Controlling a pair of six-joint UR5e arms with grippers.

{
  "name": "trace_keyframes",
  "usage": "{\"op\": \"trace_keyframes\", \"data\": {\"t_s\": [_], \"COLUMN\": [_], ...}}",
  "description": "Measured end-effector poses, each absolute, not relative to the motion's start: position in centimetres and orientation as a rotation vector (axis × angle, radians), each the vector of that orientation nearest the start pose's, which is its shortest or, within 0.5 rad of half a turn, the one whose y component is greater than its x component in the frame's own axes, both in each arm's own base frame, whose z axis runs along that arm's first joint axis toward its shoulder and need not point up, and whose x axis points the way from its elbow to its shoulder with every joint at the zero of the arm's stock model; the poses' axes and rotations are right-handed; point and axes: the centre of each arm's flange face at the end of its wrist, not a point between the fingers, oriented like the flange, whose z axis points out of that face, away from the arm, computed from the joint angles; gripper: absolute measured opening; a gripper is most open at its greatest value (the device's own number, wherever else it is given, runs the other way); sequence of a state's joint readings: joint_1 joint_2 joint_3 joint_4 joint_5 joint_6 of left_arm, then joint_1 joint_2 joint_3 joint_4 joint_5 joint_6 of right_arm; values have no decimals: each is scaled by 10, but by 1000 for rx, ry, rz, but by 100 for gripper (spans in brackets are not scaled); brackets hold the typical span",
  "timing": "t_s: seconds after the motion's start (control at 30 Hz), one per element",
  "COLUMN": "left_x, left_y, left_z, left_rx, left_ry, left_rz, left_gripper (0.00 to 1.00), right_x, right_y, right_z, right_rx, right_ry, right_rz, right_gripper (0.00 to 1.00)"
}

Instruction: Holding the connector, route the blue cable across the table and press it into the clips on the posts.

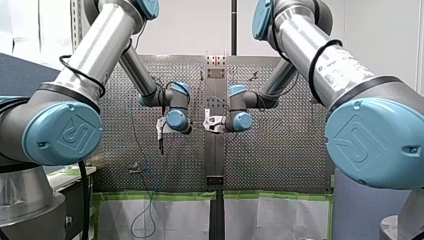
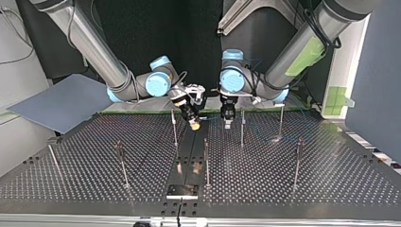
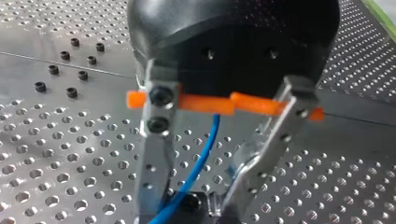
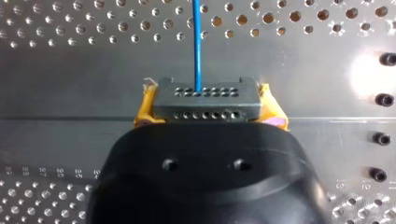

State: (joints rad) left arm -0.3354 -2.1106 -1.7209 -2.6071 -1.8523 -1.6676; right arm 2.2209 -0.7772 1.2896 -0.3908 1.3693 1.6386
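1. Between the yellow pads (image 4: 144, 109) of the right gripper (image 4: 208, 114) the grey connector (image 4: 205, 95) is clamped. Its face, with two rows of small holes, is turned away from the wrist.
2. Out of the upper row of that face the blue cable (image 4: 197, 42) is led straight ahead of the connector, over the perforated table (image 2: 307, 189).
3. Just beside the connector, as shown in the top view, the left gripper (image 2: 228, 122) is hung tip down, well above the table. The two grippers are set apart.
4. Through the left gripper the cable is passed, under an orange bar (image 3: 219, 103) set across it. Whether the cable is clamped there or only enclosed cannot be told.
5. Farther from the connector, past the left gripper, the cable is seen in the front view laid over the table and hung in a loop below the green-taped edge (image 1: 155, 196).
6. Around the connector thin upright posts (image 2: 174, 127) are stood on the table. One is just beside the connector and the others are well apart from it.
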Motion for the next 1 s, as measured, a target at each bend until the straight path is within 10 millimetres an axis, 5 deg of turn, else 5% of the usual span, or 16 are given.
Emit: {"op": "trace_keyframes", "data": {"t_s": [0.1, 0.2, 0.27, 0.3, 0.37, 0.4, 0.47, 0.6, 0.67, 1.0], "left_x": [532, 532, 532, 532, 532, 532, 532, 532, 532, 532], "left_y": [-297, -297, -296, -296, -297, -297, -296, -295, -295, -296], "left_z": [164, 164, 164, 164, 164, 164, 164, 164, 164, 165], "left_rx": [-6, -12, -17, -18, -19, -19, -19, -21, -22, -18], "left_ry": [1721, 1720, 1720, 1720, 1720, 1720, 1720, 1721, 1721, 1718], "left_rz": [-76, -75, -73, -72, -72, -72, -72, -71, -70, -71], "left_gripper": [100, 87, 61, 61, 35, 35, 18, 12, 0, 0], "right_x": [563, 562, 562, 562, 561, 561, 561, 561, 561, 558], "right_y": [-488, -489, -490, -490, -490, -490, -490, -490, -490, -494], "right_z": [157, 157, 157, 157, 157, 157, 157, 157, 157, 173], "right_rx": [-2495, -2495, -2496, -2496, -2496, -2496, -2496, -2496, -2496, -2535], "right_ry": [1071, 1073, 1074, 1074, 1076, 1075, 1076, 1076, 1076, 1089], "right_rz": [-2293, -2292, -2292, -2292, -2292, -2292, -2292, -2291, -2291, -2280], "right_gripper": [0, 0, 0, 0, 0, 0, 0, 0, 0, 0]}}
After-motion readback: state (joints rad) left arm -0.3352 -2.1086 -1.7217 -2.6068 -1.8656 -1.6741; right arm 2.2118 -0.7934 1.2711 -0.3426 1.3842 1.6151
